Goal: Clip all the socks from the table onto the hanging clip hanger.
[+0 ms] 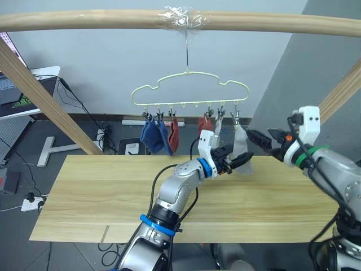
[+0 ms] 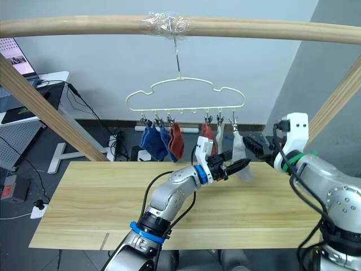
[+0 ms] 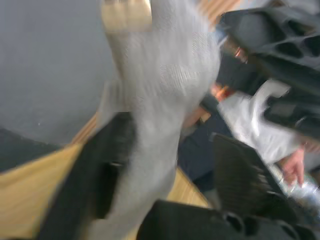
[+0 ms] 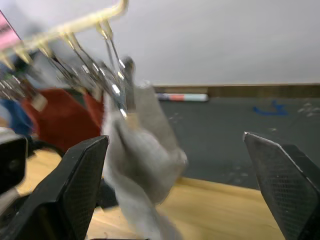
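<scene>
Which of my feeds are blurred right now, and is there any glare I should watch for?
Left wrist view: heavy motion blur smears the soft light grey ankle sock. Right wrist view: the small metal clips of the thin pale-yellow wire clip hanger are soft and streaked. Both eye views are sharp and evenly lit; the only glare is on the clear tape round the wooden beam.

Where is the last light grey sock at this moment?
The light grey sock hangs from the rightmost metal clip of the pale-yellow wire clip hanger, with the left gripper partly open at its lower part.
</scene>
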{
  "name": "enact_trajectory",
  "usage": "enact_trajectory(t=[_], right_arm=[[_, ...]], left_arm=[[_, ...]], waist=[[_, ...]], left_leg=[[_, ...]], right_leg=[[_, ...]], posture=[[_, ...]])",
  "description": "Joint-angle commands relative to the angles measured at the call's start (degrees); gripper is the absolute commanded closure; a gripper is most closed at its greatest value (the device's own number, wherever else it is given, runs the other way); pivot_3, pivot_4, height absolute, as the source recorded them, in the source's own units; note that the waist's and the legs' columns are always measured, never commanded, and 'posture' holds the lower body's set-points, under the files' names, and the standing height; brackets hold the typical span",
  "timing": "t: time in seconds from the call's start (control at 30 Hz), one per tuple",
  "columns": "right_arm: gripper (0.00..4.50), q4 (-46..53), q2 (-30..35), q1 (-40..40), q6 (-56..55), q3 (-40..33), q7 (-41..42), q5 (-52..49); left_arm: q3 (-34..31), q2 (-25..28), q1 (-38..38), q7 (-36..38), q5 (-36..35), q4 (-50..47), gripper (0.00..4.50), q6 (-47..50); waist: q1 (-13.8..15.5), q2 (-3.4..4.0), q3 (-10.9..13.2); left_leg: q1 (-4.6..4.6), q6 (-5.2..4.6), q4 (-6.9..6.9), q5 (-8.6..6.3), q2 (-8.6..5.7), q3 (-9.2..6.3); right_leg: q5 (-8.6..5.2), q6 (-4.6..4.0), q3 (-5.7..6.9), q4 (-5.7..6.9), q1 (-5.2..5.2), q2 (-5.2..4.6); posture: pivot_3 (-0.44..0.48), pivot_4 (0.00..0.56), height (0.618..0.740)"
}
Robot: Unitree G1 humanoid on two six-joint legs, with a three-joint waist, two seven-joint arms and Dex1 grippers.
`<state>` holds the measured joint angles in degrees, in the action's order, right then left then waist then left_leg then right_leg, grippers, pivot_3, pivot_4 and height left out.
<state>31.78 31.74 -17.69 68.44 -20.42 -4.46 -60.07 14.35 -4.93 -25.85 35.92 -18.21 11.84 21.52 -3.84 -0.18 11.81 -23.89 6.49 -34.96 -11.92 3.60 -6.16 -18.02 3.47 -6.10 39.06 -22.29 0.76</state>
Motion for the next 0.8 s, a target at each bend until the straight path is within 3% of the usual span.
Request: enact_trajectory(t=[0.03, 0.23, 0.37, 0.5, 0.67, 0.8], right_arm=[[0.00, 3.48, 3.87, 6.91, -10.18, 3.18, 9.92, 8.34], [0.00, 1.93, 10.76, 22.37, -29.18, 5.61, 30.75, 20.96], [0.00, 1.16, 13.55, 26.26, -35.73, 4.79, 38.97, 24.38], [0.00, 0.97, 15.42, 28.98, -41.70, 0.94, 45.29, 26.33], [0.00, -0.09, 17.34, 32.34, -41.08, -3.97, 50.32, 24.97], [0.00, -3.02, 15.90, 33.53, -46.37, -2.81, 50.13, 31.04]], left_arm=[[-1.17, 7.16, 3.57, 3.30, 3.07, -1.11, 0.32, -5.41], [-9.17, 24.56, 10.77, 9.93, 1.13, -8.56, 0.32, -8.03], [-17.76, 34.79, 14.62, 14.79, -3.23, -13.17, 0.32, -6.68], [-24.73, 46.63, 20.50, 20.24, -1.22, -10.86, 0.32, -12.07], [-28.90, 54.10, 23.22, 20.05, 2.52, -1.31, 0.32, -16.90], [-30.80, 54.34, 24.45, 19.13, 3.09, 4.72, 0.32, -19.29]], waist=[[-0.07, 0.01, -0.02], [0.23, 0.05, -0.14], [1.15, -0.07, -0.24], [1.51, -0.08, -0.52], [2.53, -0.44, -1.23], [3.66, -0.79, -2.56]], left_leg=[[0.00, 0.00, 0.00, 0.00, 0.00, 0.00], [-0.01, 0.01, 0.07, 0.00, 0.07, -0.03], [0.03, 0.04, -0.04, 0.03, 0.05, -0.02], [0.13, 0.02, -0.03, 0.04, 0.08, -0.06], [0.12, 0.02, -0.03, 0.04, 0.07, -0.05], [0.11, 0.02, 0.00, 0.03, 0.07, -0.05]], right_leg=[[0.00, 0.00, 0.00, 0.00, 0.00, 0.00], [0.08, -0.23, 0.13, 0.00, 0.00, -0.01], [-0.02, 0.01, 0.18, -0.01, 0.11, -0.08], [-0.02, 0.00, 0.22, 0.02, 0.17, -0.07], [-0.01, -0.01, 0.25, 0.01, 0.18, -0.10], [0.03, -0.18, 0.29, -0.04, 0.19, -0.10]], posture=[[-0.026, 0.144, 0.740], [0.028, 0.135, 0.740], [0.064, 0.125, 0.740], [0.098, 0.112, 0.740], [0.139, 0.082, 0.740], [0.142, 0.061, 0.740]])
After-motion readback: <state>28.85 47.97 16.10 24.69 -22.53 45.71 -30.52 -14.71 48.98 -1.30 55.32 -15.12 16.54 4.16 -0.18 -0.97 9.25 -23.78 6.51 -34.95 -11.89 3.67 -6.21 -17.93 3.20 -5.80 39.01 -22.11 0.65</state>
